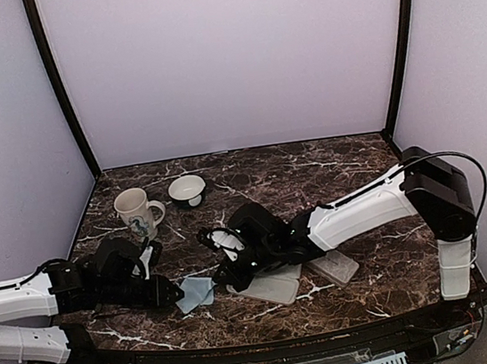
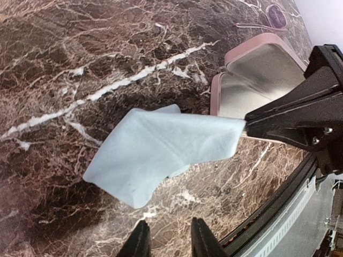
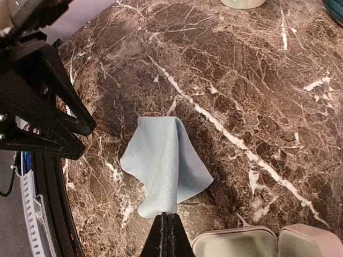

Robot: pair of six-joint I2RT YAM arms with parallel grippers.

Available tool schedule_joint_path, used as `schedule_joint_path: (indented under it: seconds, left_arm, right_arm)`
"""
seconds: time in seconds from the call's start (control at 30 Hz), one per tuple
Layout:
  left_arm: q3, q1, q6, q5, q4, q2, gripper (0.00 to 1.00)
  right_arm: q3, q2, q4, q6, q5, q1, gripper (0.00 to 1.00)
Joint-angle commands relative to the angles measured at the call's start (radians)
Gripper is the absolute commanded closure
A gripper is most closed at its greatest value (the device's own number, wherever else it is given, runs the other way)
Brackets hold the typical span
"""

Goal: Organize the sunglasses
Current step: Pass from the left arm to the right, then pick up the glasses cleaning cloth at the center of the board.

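Note:
A light-blue cloth (image 1: 195,293) (image 2: 161,147) (image 3: 166,160) hangs by one corner from my right gripper (image 3: 168,230) (image 2: 242,127) (image 1: 220,279), which is shut on it; the cloth's far end droops toward the marble. My left gripper (image 2: 169,241) (image 1: 169,294) is open just short of the cloth's free edge, nothing between its fingers. An open pink case (image 2: 257,69) (image 3: 252,243) (image 1: 275,285) lies beside the right gripper. One thin red-framed pair of sunglasses (image 2: 270,17) shows at the far edge of the left wrist view.
A second oblong case (image 1: 335,267) lies right of the pink one. A white mug (image 1: 138,211) and a small bowl (image 1: 187,190) stand at the back left. The table's front rim (image 2: 278,209) runs close in front of the cloth.

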Motion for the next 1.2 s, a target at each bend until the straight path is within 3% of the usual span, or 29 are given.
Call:
schedule_joint_path:
  seconds: [0.0, 0.1, 0.2, 0.53, 1.17]
  left_arm:
    - [-0.017, 0.005, 0.058, 0.011, 0.034, 0.024, 0.67]
    - [-0.021, 0.003, 0.102, 0.014, 0.057, 0.052, 0.58]
    - [-0.027, -0.013, 0.144, -0.001, 0.097, 0.072, 0.56]
    - [-0.012, -0.071, 0.297, -0.043, 0.164, 0.177, 0.67]
    - [0.107, -0.124, 0.425, -0.118, 0.168, 0.422, 0.64]
  right_arm:
    - [-0.009, -0.056, -0.014, 0.044, -0.024, -0.020, 1.00]
    - [0.008, -0.063, -0.035, 0.067, -0.033, -0.028, 1.00]
    - [0.040, -0.058, -0.074, 0.087, -0.034, -0.035, 1.00]
    - [0.093, -0.041, -0.153, 0.109, -0.017, -0.056, 1.00]
    - [0.093, -0.027, -0.164, 0.109, -0.017, -0.057, 1.00]
